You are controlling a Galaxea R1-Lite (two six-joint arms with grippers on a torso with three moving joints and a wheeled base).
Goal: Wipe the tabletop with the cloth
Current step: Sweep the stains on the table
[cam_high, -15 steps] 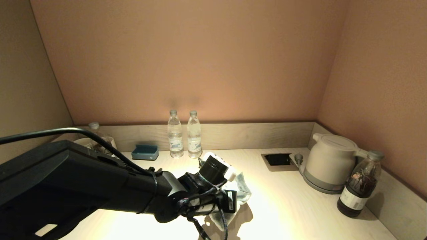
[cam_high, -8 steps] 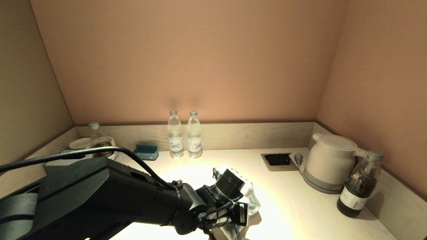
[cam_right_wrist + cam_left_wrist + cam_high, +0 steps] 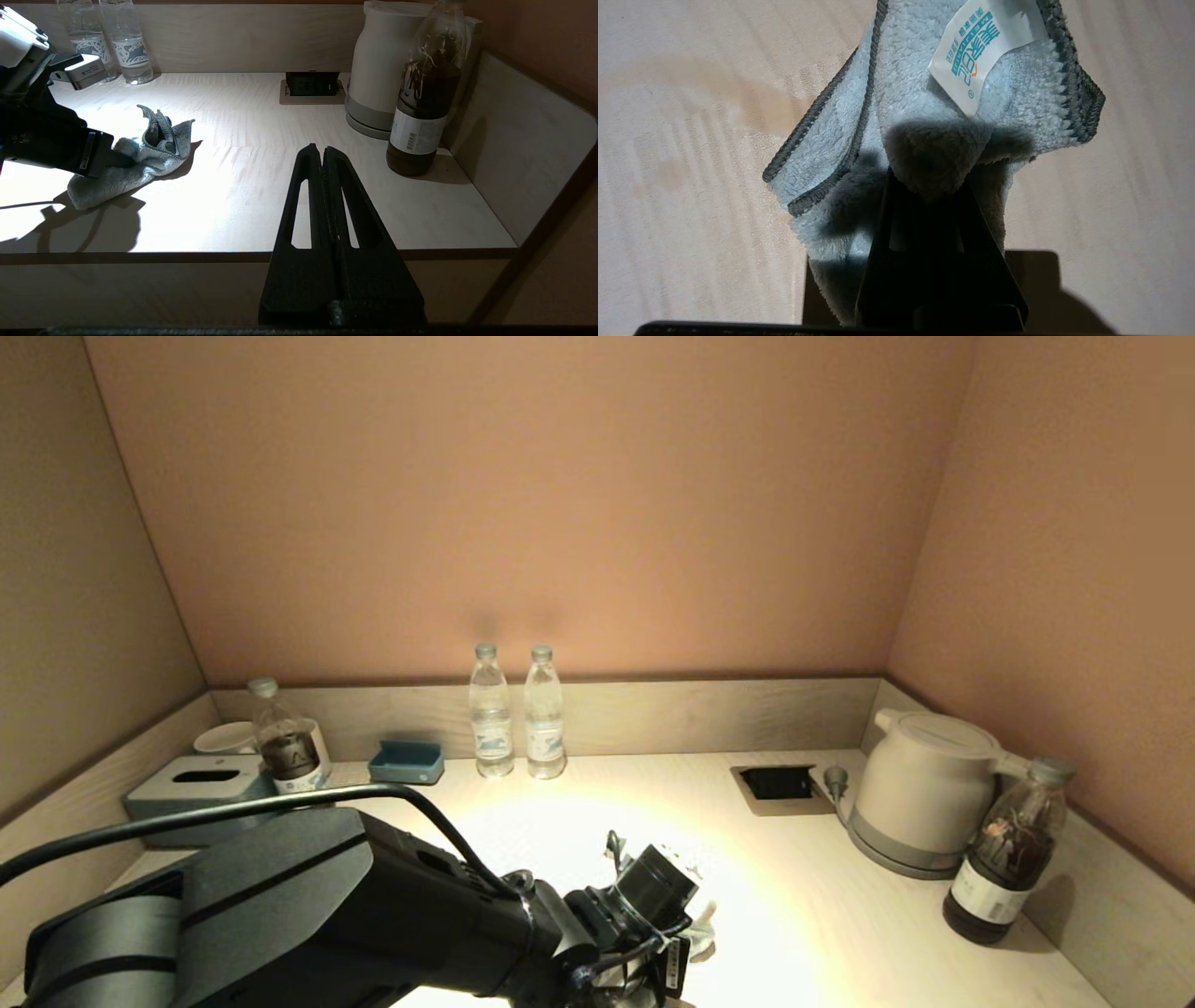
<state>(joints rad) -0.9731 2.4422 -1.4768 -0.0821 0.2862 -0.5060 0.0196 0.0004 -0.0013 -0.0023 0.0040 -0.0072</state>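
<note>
Light-blue terry is pinched in the left gripper (image 3: 924, 186), whose fingers are closed on a raised fold of the cloth (image 3: 924, 93) while the rest of it is bunched up on the tabletop (image 3: 691, 140). The cloth's white tag (image 3: 980, 51) is turned upward. Taking the black socket recess (image 3: 777, 782) as the mark, the cloth (image 3: 140, 154) is seen lying nearer the front edge and to the left of it, well apart from it. The white kettle (image 3: 920, 784) and a dark bottle (image 3: 1004, 859) are placed just right of the recess; two water bottles (image 3: 518, 719) are set left of it, against the back rim.

The right gripper (image 3: 323, 158) is held off the front edge, fingers pressed together on nothing, idle.

Only a small bunch of cloth appears to be gripped, so it could be dragged out of the fingers under friction. A stroke carried too far right could snag the trailing corner in the recess or knock the kettle.
</note>
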